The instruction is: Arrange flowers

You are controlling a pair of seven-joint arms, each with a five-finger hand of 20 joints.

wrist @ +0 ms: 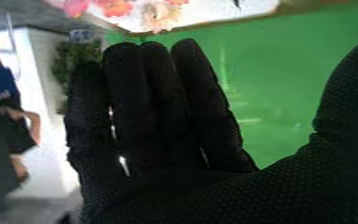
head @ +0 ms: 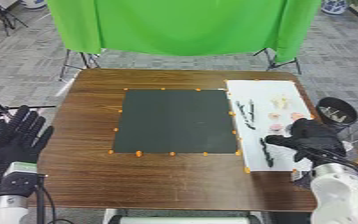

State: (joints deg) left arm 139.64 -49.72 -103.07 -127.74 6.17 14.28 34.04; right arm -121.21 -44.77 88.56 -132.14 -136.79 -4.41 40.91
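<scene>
In the head view, my left hand point(head: 14, 142) is open beyond the table's left edge, fingers pointing away from me. My right hand point(head: 316, 142) is over the right edge of the white sheet point(head: 262, 132), just nearer than the pale pink flowers point(head: 276, 127). Cream flowers point(head: 280, 102) are farther back on that sheet. Dark twigs point(head: 250, 110) lie along its left part, and another dark twig point(head: 266, 152) lies left of my right hand. In the right wrist view, my right hand point(wrist: 171, 120) has its fingers extended and holds nothing; pink flowers point(wrist: 113, 7) show past the fingertips.
A black mat point(head: 175, 121) edged with orange markers covers the middle of the wooden table point(head: 78, 165). Off the table's right side stands a dark bin point(head: 337, 111). A green cloth point(head: 189, 25) hangs behind the table.
</scene>
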